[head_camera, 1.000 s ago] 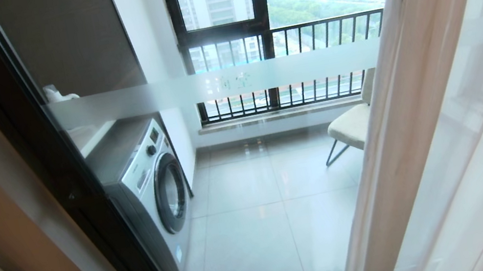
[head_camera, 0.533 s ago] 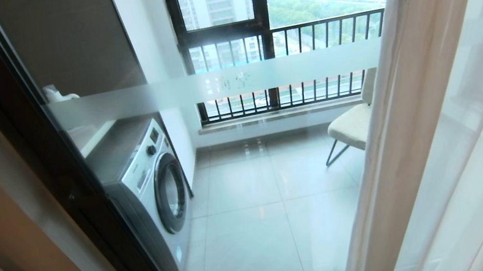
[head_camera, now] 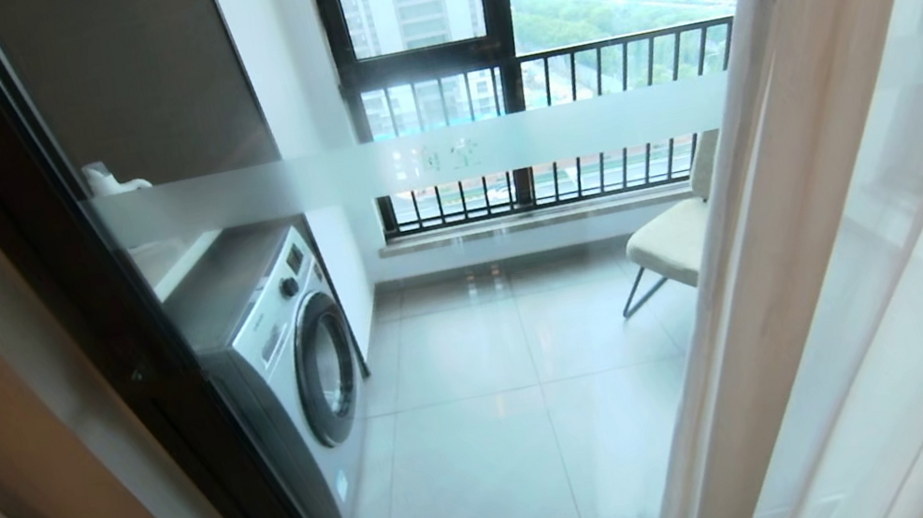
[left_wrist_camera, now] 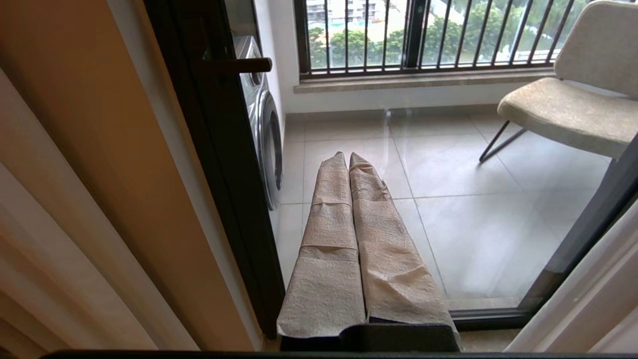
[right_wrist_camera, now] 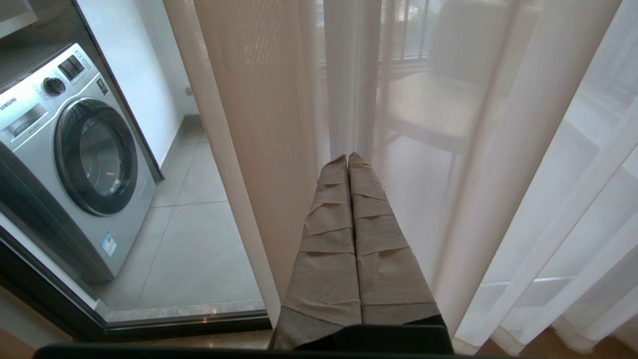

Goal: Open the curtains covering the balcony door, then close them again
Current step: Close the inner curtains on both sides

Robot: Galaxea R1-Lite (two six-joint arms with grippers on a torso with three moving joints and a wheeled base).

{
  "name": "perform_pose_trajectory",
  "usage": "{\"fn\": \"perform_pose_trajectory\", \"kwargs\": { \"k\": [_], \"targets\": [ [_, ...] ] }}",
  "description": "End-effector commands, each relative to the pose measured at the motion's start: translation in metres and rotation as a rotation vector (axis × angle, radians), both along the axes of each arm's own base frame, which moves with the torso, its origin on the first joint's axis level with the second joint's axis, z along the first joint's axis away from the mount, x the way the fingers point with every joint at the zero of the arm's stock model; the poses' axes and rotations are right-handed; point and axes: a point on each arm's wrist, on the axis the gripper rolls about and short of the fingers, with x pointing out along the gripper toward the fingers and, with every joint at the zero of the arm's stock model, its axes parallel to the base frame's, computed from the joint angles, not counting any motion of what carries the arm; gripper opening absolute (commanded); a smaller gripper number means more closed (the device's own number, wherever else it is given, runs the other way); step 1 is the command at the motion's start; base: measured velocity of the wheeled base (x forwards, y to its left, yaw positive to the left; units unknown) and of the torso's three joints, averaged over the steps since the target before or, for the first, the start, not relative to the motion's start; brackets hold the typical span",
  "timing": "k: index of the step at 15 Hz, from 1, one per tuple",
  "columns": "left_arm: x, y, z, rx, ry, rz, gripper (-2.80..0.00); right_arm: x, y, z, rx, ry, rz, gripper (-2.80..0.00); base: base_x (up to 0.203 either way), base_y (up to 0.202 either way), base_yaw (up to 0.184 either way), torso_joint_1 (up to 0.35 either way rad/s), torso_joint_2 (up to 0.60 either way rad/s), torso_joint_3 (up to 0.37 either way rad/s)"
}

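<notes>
Sheer curtains hang drawn to the right, leaving the balcony door glass exposed. Left pincer clenched, empty, before the glass; right pincer clenched, empty, at the sheer folds

1. The curtains are sheer white, see-through, with a warmer beige tint along the leading fold.
2. The balcony door has a thick black frame and a frosted white band across its glass.
3. The washing machine is silver-grey with a dark round porthole.
4. The chair is pale beige on thin black legs.
5. The floor tiles are glossy light grey.
6. The railing is black.
7. Both grippers' fingers are wrapped in tan, crinkled tape.
</notes>
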Motion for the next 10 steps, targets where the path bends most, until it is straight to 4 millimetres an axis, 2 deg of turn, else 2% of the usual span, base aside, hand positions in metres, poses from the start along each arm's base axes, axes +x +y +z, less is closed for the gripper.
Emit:
{"fn": "perform_pose_trajectory", "kwargs": {
  "k": [1, 10],
  "targets": [
    [0.0, 0.0, 0.0, 0.001, -0.001, 0.0, -2.8, 0.0001, 0.0, 0.0001, 0.0, 0.0, 0.0, -2.8, 0.0, 0.0, 0.0, 0.0, 0.0, 0.0],
    [0.0, 0.0, -0.0002, -0.011, 0.001, 0.002, -2.8, 0.0001, 0.0, 0.0001, 0.0, 0.001, 0.0, -2.8, 0.0, 0.0, 0.0, 0.0, 0.0, 0.0]
  ]
}}
